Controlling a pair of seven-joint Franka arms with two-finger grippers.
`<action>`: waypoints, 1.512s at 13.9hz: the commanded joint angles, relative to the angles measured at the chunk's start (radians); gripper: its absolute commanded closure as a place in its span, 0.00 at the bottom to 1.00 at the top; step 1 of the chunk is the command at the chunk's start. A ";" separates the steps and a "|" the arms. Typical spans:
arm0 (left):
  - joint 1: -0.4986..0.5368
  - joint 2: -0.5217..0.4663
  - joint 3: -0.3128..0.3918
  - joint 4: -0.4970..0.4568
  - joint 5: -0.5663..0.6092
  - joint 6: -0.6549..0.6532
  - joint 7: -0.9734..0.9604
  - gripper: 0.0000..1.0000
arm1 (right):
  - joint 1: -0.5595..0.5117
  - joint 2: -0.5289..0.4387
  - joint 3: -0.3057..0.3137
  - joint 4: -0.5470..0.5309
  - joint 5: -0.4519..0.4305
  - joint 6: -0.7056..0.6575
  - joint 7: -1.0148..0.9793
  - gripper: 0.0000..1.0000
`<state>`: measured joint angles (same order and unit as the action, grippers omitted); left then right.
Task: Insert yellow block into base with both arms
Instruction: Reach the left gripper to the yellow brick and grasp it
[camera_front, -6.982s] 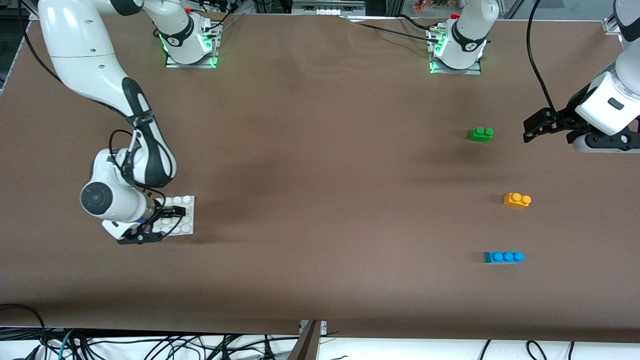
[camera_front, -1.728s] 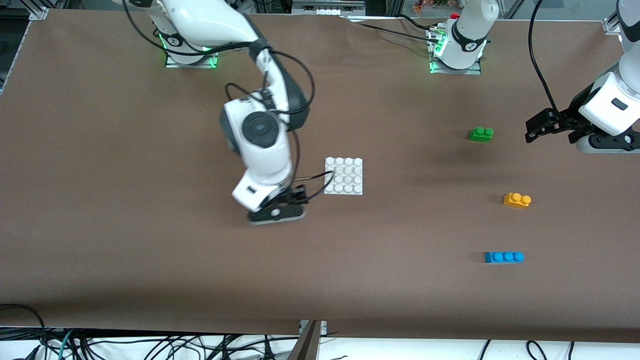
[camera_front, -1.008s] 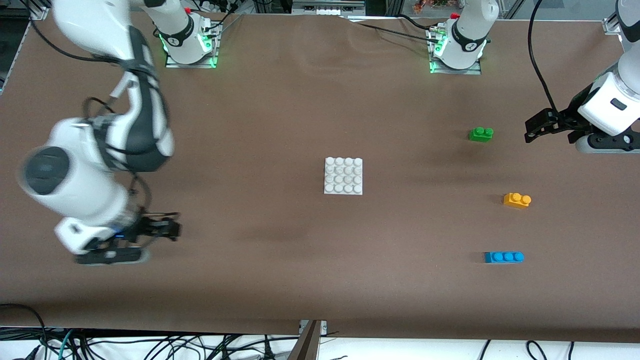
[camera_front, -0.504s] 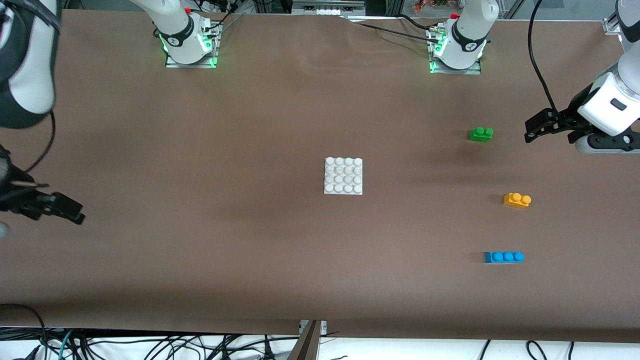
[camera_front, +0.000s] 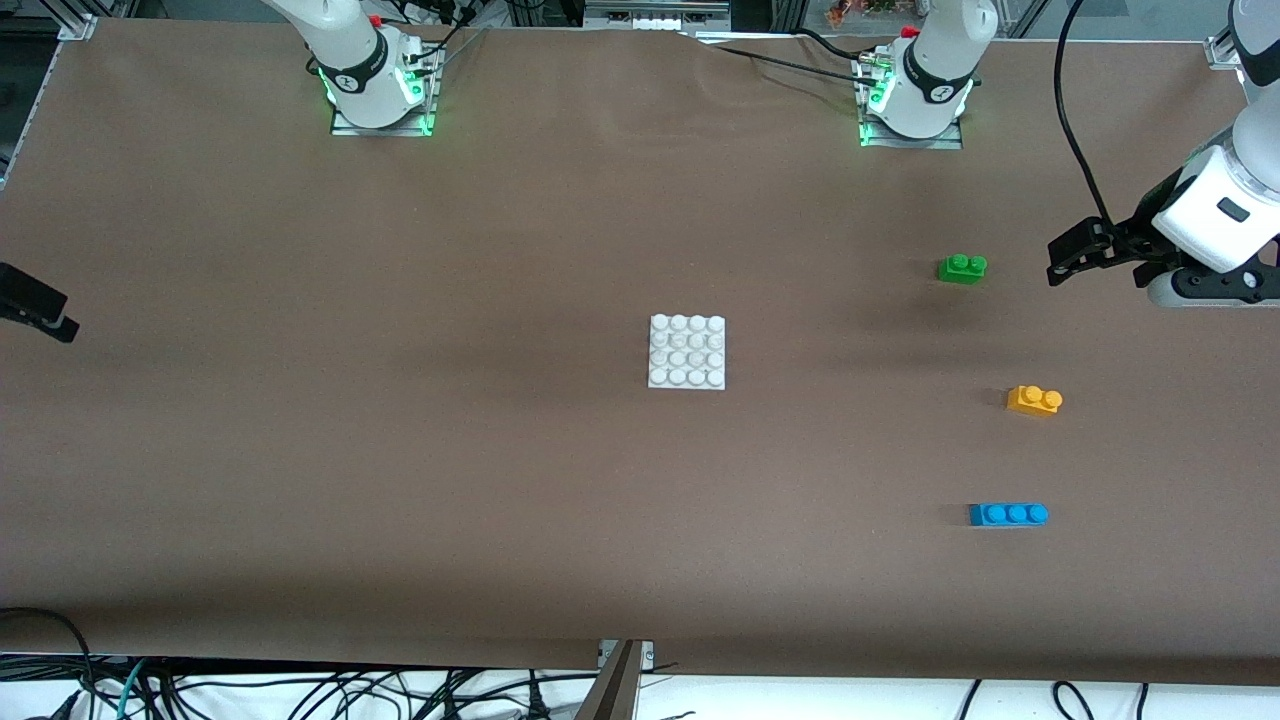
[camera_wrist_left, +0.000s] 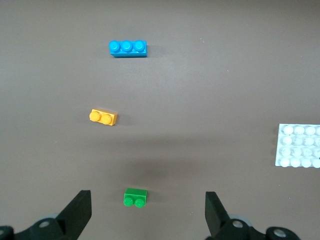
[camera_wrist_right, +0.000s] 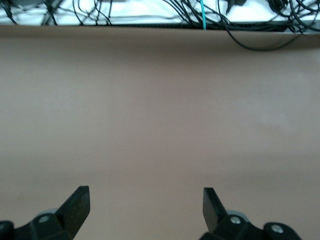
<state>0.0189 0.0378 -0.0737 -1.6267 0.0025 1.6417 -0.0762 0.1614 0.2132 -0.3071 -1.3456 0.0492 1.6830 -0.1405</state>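
Note:
The yellow block (camera_front: 1034, 400) (camera_wrist_left: 103, 117) lies alone on the brown table toward the left arm's end. The white studded base (camera_front: 686, 352) (camera_wrist_left: 298, 145) sits flat at the table's middle with nothing on it. My left gripper (camera_front: 1062, 260) (camera_wrist_left: 147, 212) hangs open and empty in the air near the green brick (camera_front: 962, 268) (camera_wrist_left: 135, 197), well apart from the yellow block. My right gripper (camera_front: 38, 312) (camera_wrist_right: 145, 202) is open and empty over bare table at the right arm's end; only a black tip of it shows in the front view.
A blue three-stud brick (camera_front: 1008, 514) (camera_wrist_left: 128, 48) lies nearer the front camera than the yellow block. The green brick lies farther from it. Cables (camera_wrist_right: 165, 12) hang past the table's edge in the right wrist view.
The right arm has let go of the base at the table's middle and swung away to its own end, nearly out of the front view. The left arm has stayed still.

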 joint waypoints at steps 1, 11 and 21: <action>0.007 0.011 0.002 0.008 -0.018 -0.017 0.006 0.00 | -0.065 -0.080 0.118 -0.089 -0.071 -0.015 -0.014 0.00; 0.134 0.089 0.015 0.021 -0.018 0.036 0.193 0.00 | -0.089 -0.071 0.134 -0.084 -0.060 -0.057 -0.087 0.00; 0.282 0.263 0.017 -0.188 -0.013 0.490 0.555 0.00 | -0.083 -0.063 0.137 -0.081 -0.069 -0.059 -0.085 0.00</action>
<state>0.2945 0.3225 -0.0498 -1.7158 0.0025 2.0317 0.4268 0.0886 0.1645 -0.1833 -1.4154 -0.0076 1.6314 -0.2155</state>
